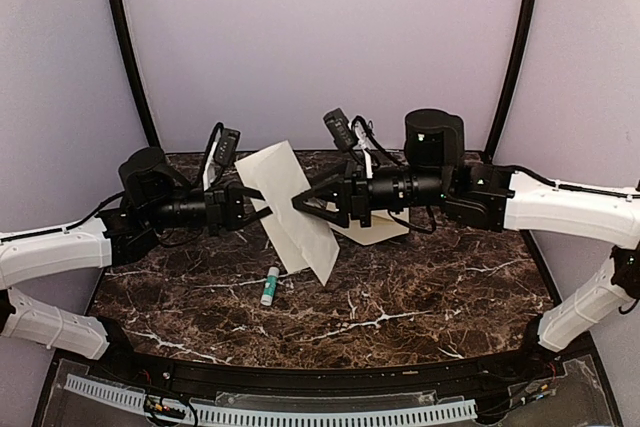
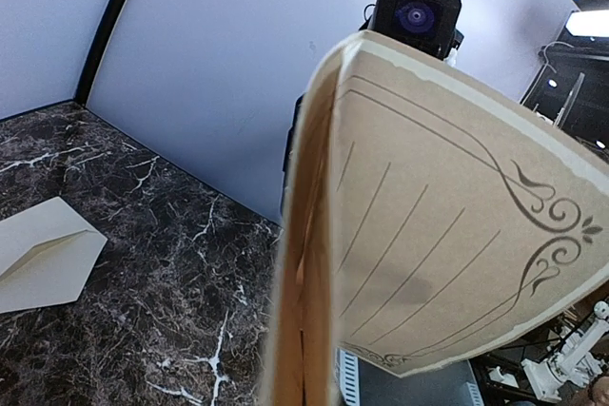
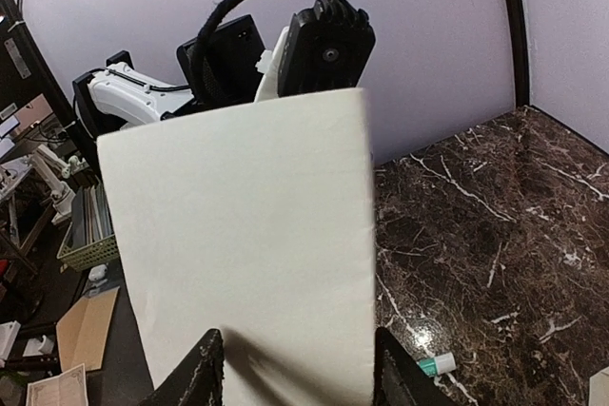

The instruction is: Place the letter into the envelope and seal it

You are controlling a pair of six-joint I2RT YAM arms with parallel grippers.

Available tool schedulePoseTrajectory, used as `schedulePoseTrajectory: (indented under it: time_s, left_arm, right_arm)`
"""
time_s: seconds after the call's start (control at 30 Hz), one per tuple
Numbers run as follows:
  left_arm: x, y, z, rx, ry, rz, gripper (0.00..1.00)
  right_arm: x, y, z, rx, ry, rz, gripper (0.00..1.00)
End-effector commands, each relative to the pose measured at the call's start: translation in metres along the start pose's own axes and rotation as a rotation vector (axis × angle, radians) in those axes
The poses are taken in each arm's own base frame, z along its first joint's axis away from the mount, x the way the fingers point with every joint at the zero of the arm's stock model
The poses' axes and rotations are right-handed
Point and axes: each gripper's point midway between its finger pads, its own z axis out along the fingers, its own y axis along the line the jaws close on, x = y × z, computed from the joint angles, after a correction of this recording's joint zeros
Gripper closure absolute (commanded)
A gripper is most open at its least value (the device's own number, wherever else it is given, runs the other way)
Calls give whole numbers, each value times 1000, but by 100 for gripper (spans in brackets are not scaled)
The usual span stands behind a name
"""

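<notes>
The letter [image 1: 281,173] hangs in the air between both arms, folded and tilted. My left gripper [image 1: 243,198] is shut on its left edge. In the left wrist view the letter [image 2: 447,225] shows its ornate brown border and ruled lines, and it hides my fingers. My right gripper [image 1: 300,202] is open right against the sheet. In the right wrist view the letter's plain back [image 3: 247,235] fills the middle, with both fingertips [image 3: 198,370] spread wide before it. The envelope [image 1: 378,232] lies flat on the table below the right arm, and the envelope [image 2: 43,256] shows its pointed flap.
A green glue stick with a white cap [image 1: 270,287] lies on the dark marble table [image 1: 420,307], below the letter's lower corner. The glue stick [image 3: 438,364] also shows by the right finger. Pale walls close in the back and sides.
</notes>
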Motion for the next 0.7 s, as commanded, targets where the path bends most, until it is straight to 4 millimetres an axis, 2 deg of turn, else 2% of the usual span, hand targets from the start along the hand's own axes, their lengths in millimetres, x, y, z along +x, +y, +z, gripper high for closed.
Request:
schedulePoseTrajectory:
  time_s: [0.0, 0.17, 0.33, 0.5, 0.6, 0.67]
  left_arm:
    - [-15, -19, 3, 50, -18, 53, 100]
    - [-15, -22, 4, 61, -15, 59, 100]
    - [-14, -29, 5, 94, -6, 64, 100]
    - [-13, -36, 5, 128, 16, 72, 100]
    - [-12, -37, 5, 129, 26, 70, 100]
    - [-12, -38, 6, 136, 29, 67, 100]
  right_arm:
    - [5, -3, 4, -20, -5, 3, 51]
    - [9, 0, 6, -43, 6, 8, 46]
    - [15, -2, 6, -39, 19, 1, 35]
    - [14, 13, 0, -105, 19, -51, 24]
    - [9, 17, -5, -109, -1, -66, 25]
    - [12, 16, -3, -118, 8, -56, 33]
